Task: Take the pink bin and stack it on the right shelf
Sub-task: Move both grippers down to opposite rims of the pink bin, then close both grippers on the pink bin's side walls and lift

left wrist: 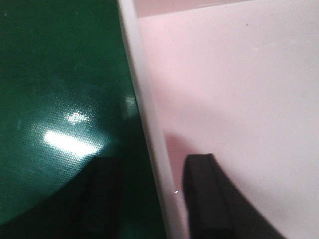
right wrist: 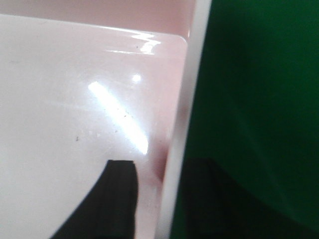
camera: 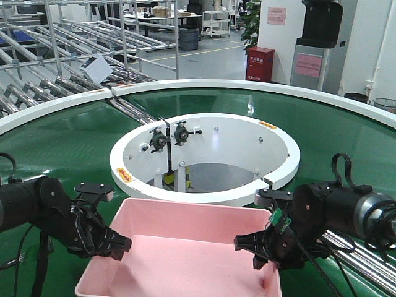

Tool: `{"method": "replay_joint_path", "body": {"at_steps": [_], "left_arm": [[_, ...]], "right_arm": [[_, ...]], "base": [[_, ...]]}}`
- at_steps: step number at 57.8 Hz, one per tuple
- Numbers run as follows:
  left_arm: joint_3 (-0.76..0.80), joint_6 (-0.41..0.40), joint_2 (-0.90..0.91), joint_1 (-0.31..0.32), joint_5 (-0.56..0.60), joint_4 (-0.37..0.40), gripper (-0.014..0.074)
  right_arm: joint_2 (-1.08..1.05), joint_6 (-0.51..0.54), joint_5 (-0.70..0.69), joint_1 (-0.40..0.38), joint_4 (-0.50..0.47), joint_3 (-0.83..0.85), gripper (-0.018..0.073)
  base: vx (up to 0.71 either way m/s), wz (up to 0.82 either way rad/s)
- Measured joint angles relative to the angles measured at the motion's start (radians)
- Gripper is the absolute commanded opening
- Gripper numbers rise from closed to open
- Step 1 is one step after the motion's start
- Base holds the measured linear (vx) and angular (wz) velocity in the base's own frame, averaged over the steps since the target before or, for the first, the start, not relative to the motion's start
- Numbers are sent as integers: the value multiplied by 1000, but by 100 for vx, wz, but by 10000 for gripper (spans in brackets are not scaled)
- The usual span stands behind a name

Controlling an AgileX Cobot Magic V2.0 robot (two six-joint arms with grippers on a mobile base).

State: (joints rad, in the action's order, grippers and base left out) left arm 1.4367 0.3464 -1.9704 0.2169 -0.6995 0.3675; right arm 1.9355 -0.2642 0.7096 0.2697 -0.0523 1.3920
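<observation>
Pink bin point(camera: 185, 247) on green belt point(camera: 328, 124); left gripper point(camera: 108, 247) and right gripper point(camera: 250, 252) straddle its side walls, jaws parted, not yet clamped

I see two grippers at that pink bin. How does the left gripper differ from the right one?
The left gripper straddles the left rim of the pink bin; the right gripper straddles its right rim. The right gripper has a small green part beside it; the left gripper shows none. Both are black and open, one jaw inside the bin, one outside over the green belt.
</observation>
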Motion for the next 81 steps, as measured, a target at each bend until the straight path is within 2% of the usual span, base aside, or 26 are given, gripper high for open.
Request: {"method": "replay_joint_path", "body": {"at_steps": [5,7,23,33,43,50,60,81], "left_arm": [[0,0,0,1,-13,12,53],[1,-1,0,2,-16,11,-14],[1,-8,85,4,-70,0,-9],[-20,-15,273,4,-61,15,-8],[-145,-65,482,4,-11,36,-8],[-241,-103,618,5,1,52,-8],[-291,-139,764,8,-5,69,-8],[-293,-139,829,8,-16,74,-8]], "right_arm": [[0,-3,7,0,-6,0,-4],[0,-7,8,0,-5,0,-15],[-88,-17,45,0,-5,-2,-11],[-225,-14,44,0,-4,-2,-10],[-357,23,51,4,-14,-2,-9],[-432,38,104,12,-30,-2,-9],[-520,58,132,17,-53,-2,-8],[-564,60,141,17,-69,-2,-8]], "base": [[0,0],[0,0],[0,0],[0,0],[0,0],[0,0],[0,0],[0,0]]}}
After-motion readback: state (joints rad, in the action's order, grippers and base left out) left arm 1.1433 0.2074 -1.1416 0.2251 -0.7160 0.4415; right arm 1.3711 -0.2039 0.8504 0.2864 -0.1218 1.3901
